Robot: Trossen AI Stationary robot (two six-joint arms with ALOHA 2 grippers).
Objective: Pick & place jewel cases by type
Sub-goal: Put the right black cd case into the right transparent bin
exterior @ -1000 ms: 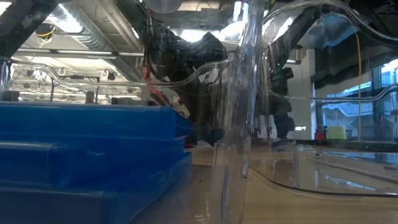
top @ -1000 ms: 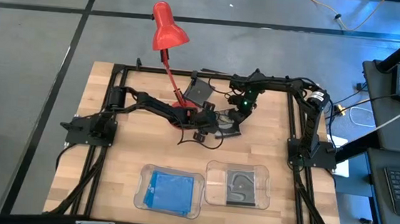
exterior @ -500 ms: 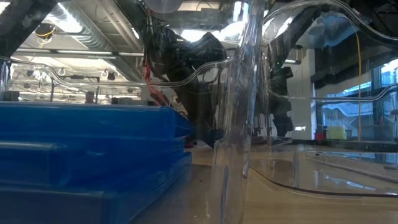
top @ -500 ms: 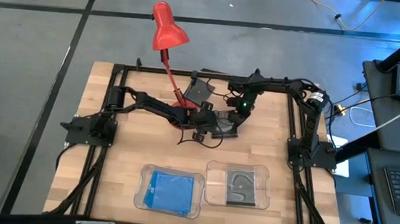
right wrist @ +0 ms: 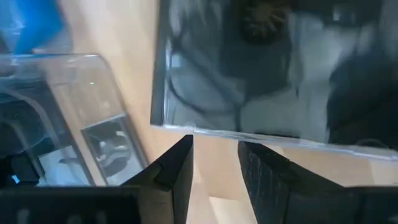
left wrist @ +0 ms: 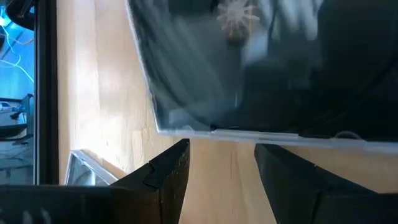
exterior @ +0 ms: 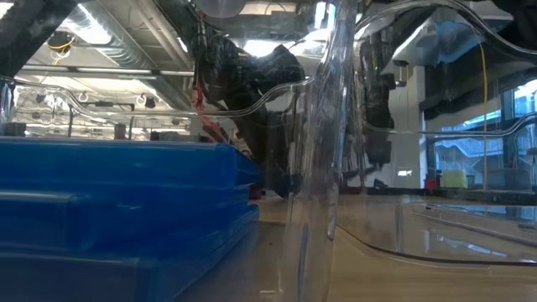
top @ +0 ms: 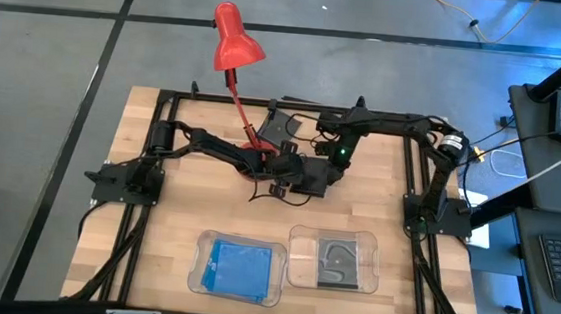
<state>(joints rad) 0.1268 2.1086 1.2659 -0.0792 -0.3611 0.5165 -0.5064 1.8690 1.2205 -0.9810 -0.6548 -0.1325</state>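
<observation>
A dark jewel case (top: 314, 177) lies flat on the table's middle, between my two grippers. My left gripper (top: 295, 172) is open at its left side, and the left wrist view shows its fingers (left wrist: 221, 158) just short of the case's edge (left wrist: 249, 132). My right gripper (top: 337, 162) is open at the case's far right side, its fingers (right wrist: 214, 155) close before the case (right wrist: 249, 81). A second dark case (top: 281, 125) lies near the far edge. Blue cases (top: 240, 269) fill the left tray. One dark case (top: 335, 260) lies in the right tray.
The red lamp (top: 235, 35) stands on its base (top: 253, 161) just left of the left gripper, with its stem leaning to the far side. The two clear trays (top: 299, 241) sit side by side at the near edge. In the low view, the blue stack (exterior: 126, 210) and the tray wall (exterior: 327, 126) block most of the sight.
My right gripper has risen a little and shifted slightly toward the near edge. The left arm has kept still.
</observation>
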